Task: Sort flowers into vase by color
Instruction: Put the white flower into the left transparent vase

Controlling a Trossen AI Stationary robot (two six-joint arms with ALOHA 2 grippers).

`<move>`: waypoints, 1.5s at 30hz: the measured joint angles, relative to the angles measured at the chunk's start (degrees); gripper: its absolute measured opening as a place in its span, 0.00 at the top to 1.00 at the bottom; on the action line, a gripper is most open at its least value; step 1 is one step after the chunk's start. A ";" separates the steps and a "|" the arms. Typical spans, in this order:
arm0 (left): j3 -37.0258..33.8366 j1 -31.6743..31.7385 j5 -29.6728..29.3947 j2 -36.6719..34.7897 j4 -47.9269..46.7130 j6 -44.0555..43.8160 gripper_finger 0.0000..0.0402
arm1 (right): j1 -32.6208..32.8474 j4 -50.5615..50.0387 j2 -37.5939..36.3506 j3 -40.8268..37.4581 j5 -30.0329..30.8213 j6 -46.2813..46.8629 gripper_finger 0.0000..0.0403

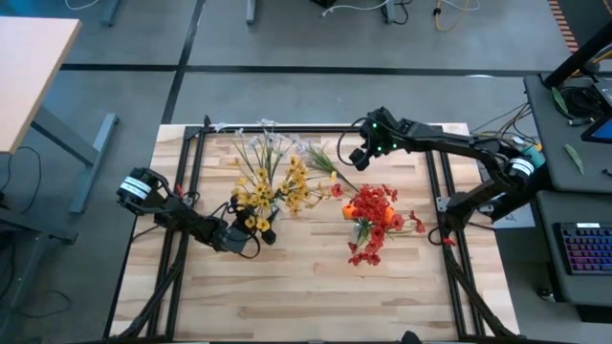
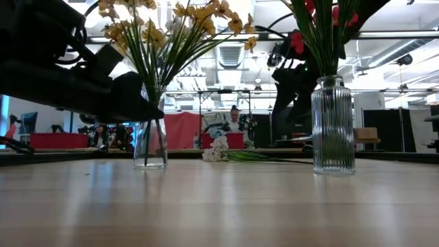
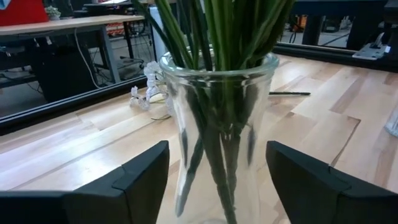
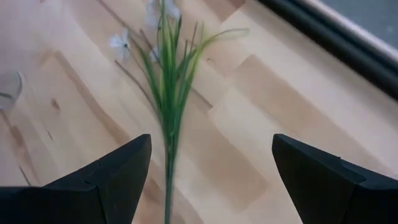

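Clear glass vase (image 3: 217,130) between spread fingers of left gripper (image 3: 217,180), untouched; high and low views show its yellow flowers (image 1: 273,186). White spray (image 4: 163,81) lies on table (image 4: 261,124) beneath released right gripper (image 4: 211,180).

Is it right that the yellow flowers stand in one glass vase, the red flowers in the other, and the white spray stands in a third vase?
Not quite. There is no third vase: the white spray lies flat on the table, as the right wrist view shows. The rest is right.
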 joint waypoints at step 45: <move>0.01 -26.93 0.01 -43.05 -38.98 -7.72 0.27 | 11.03 34.24 15.18 -11.20 6.18 -1.20 0.19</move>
